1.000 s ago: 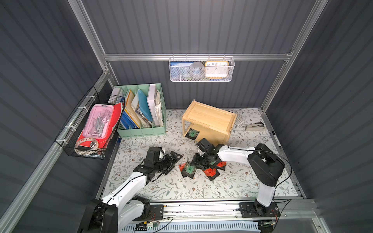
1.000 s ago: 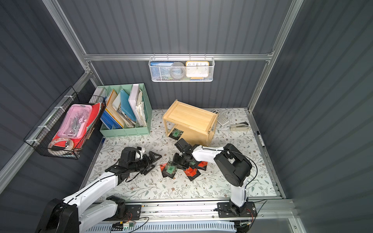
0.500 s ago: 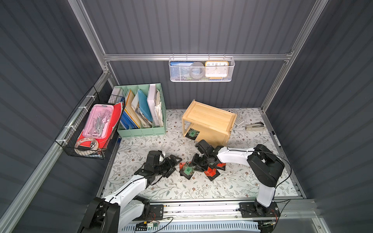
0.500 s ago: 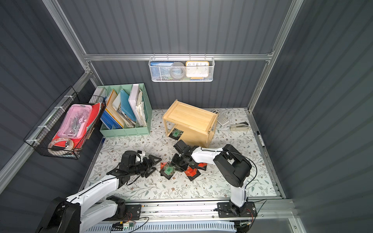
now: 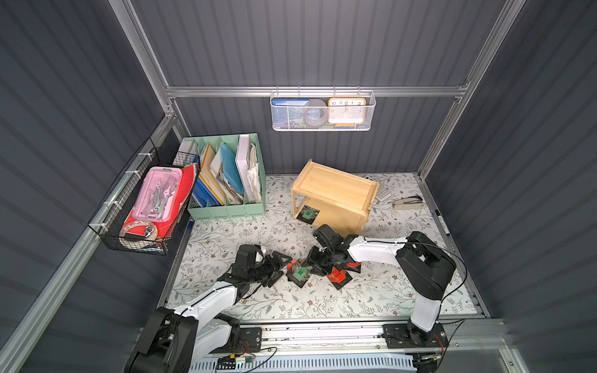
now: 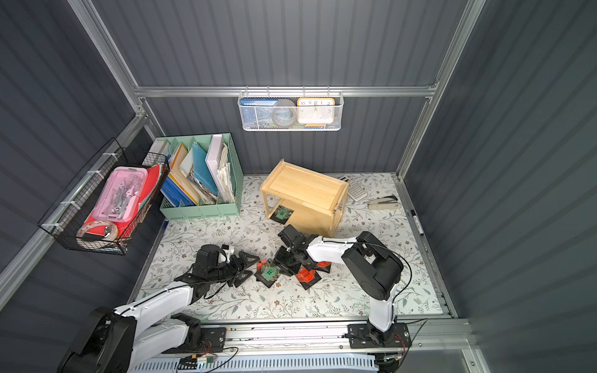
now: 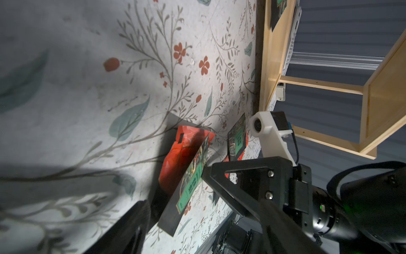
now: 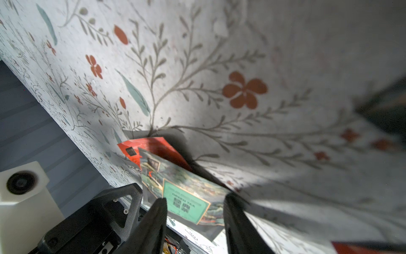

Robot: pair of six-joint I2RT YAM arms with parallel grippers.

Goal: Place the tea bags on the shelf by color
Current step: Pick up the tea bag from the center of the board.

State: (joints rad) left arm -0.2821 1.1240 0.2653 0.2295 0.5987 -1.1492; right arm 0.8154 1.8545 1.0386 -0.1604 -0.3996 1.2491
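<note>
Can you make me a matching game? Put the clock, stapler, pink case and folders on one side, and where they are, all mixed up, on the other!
Things:
1. clock
2. stapler
3. pink case
4. folders

Places:
A. in the black wire basket
B. on the flowery mat
C. in the white basket on the back wall
D. in the green box

Pairs: 1-C, 2-B, 3-A, 4-D

I see the floral-print table mat (image 5: 371, 297) carrying a mint-green plastic file organizer (image 5: 226, 211) at 10 o'clock, a light wooden 2-tier shelf (image 5: 336, 190) at 12, a grey stapler (image 5: 407, 202), pale calculator (image 5: 382, 193) and black marker (image 5: 442, 222) toward 2, and black foil tea bags (image 5: 339, 277) near centre.
</note>
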